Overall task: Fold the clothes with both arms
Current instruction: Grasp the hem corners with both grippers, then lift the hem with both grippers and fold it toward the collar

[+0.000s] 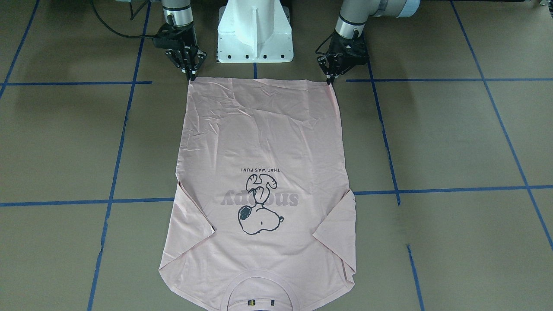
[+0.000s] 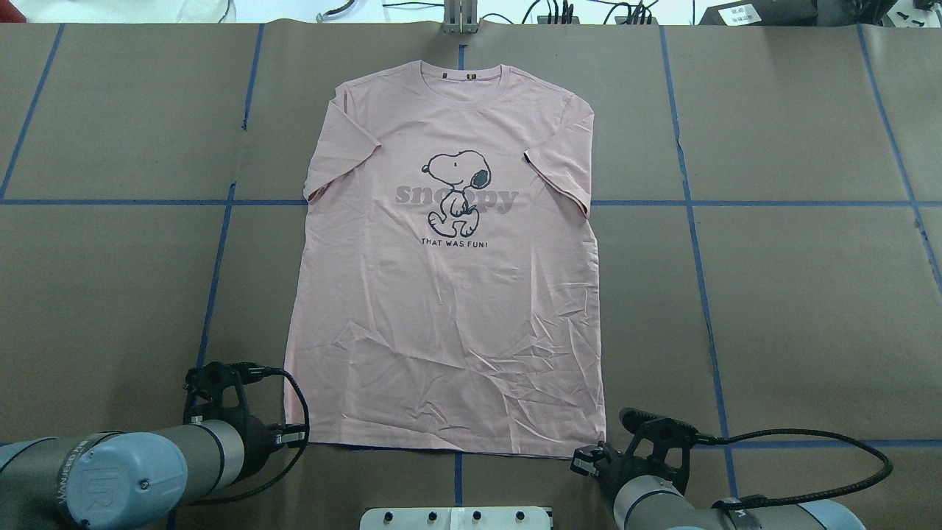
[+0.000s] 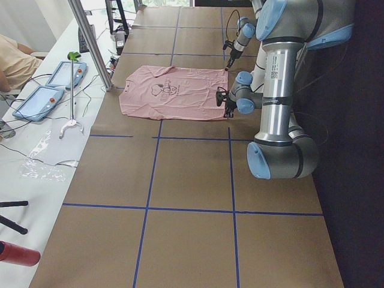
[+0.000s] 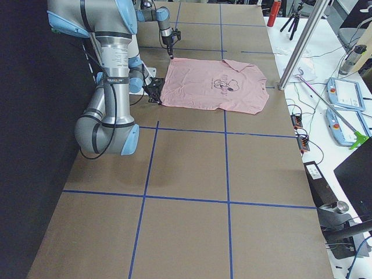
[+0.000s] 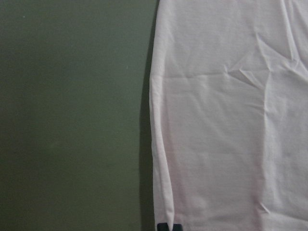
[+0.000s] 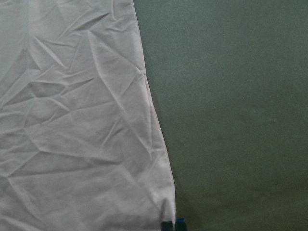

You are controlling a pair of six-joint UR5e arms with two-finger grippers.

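The pale pink T-shirt lies flat and print side up on the brown table, collar at the far edge and hem toward me. The sleeves are folded in over the chest. My left gripper is down at the hem's left corner, its fingertips close together on the corner's edge. My right gripper is at the hem's right corner, its fingertips closing at the cloth edge. In the front-facing view the left gripper and the right gripper both point down onto the hem corners of the shirt.
The white pedestal base stands between the arms, just behind the hem. Blue tape lines grid the brown table. A side bench with tablets and a metal pole runs along the far edge beyond the collar.
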